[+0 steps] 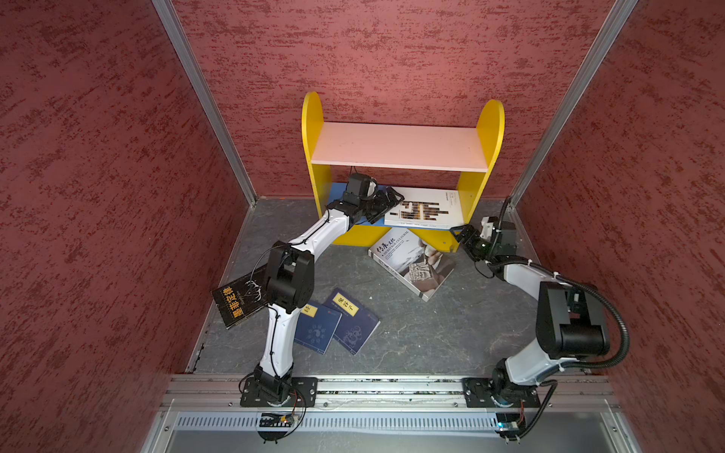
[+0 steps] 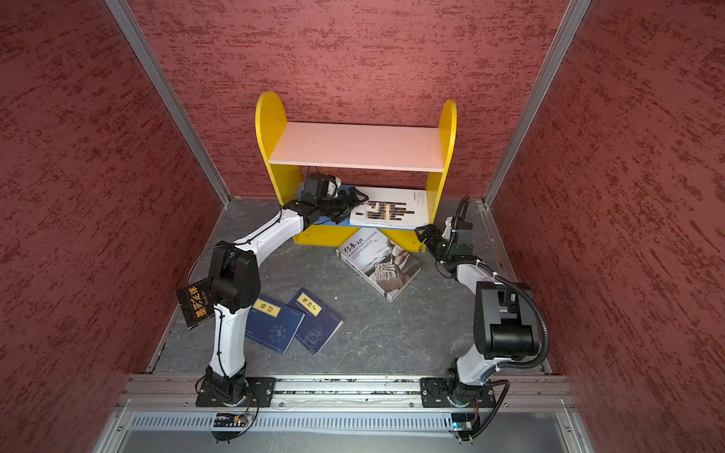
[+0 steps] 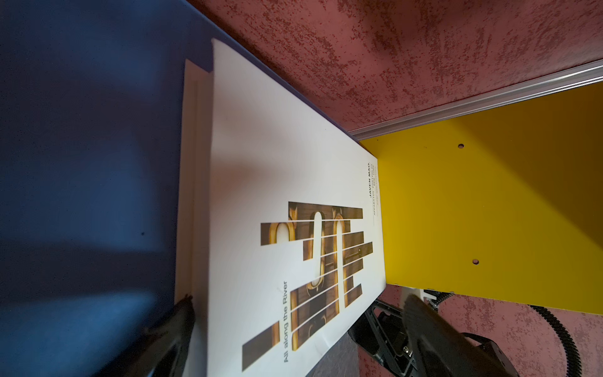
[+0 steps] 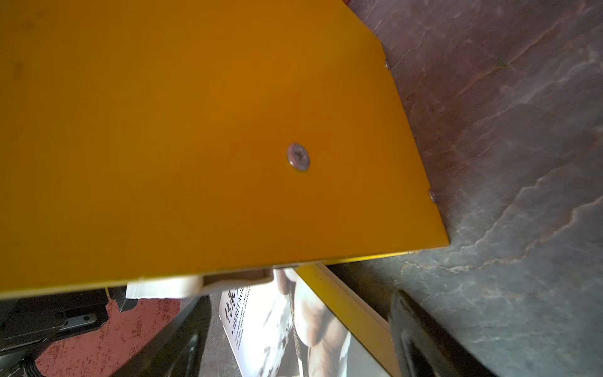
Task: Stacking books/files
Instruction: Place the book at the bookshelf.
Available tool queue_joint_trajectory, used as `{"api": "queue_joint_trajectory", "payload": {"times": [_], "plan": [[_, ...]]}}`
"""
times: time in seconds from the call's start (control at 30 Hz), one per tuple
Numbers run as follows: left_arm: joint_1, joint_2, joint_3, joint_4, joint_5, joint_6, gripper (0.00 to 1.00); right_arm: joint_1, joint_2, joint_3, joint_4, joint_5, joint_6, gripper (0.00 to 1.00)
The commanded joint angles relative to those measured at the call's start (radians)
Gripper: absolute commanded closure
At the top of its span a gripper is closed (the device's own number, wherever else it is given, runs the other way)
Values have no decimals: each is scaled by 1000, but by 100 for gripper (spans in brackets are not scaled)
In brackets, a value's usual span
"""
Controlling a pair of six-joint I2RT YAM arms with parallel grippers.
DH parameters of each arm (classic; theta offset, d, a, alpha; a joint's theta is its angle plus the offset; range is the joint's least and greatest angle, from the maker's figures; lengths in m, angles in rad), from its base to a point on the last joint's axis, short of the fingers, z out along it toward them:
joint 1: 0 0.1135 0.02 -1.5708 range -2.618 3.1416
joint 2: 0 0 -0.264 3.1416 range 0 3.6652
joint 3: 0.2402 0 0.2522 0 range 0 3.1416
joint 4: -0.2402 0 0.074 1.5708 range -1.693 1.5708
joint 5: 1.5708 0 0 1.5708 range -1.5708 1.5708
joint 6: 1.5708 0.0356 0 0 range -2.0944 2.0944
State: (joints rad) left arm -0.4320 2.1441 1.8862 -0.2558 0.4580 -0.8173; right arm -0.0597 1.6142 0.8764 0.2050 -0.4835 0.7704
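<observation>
White book (image 1: 425,208) flat on shelf (image 1: 490,125), cover up; left tool (image 1: 386,206) open beside it; right tool (image 1: 461,235) open.

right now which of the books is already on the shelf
The white book with the striped brown picture, lying flat on the blue lower shelf. The grey-covered book, the black book and both navy books are down on the floor.

A white paperback book (image 1: 425,208) is covering the right half of the blue lower board (image 3: 81,147) inside the yellow-sided shelf unit (image 1: 490,129), leaving bare board beside it. The pale upper board (image 1: 400,145) is limiting headroom, and a grey-covered book (image 1: 412,266) is blocking the grey stone-patterned floor (image 1: 451,321) in front.
</observation>
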Motion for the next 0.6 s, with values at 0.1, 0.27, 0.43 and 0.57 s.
{"api": "queue_joint_trajectory", "payload": {"times": [0.1, 0.27, 0.43, 0.57], "plan": [[-11, 40, 61, 15, 37, 0, 1, 5, 9, 46, 32, 25, 2, 14], [-10, 42, 62, 6, 34, 4, 1, 5, 3, 35, 28, 29, -1, 14], [-9, 39, 68, -44, 1, 20, 1, 5, 2, 28, 31, 33, 3, 14], [-8, 32, 76, -94, -32, 37, 1, 4, 4, 29, 31, 37, 6, 14]]}}
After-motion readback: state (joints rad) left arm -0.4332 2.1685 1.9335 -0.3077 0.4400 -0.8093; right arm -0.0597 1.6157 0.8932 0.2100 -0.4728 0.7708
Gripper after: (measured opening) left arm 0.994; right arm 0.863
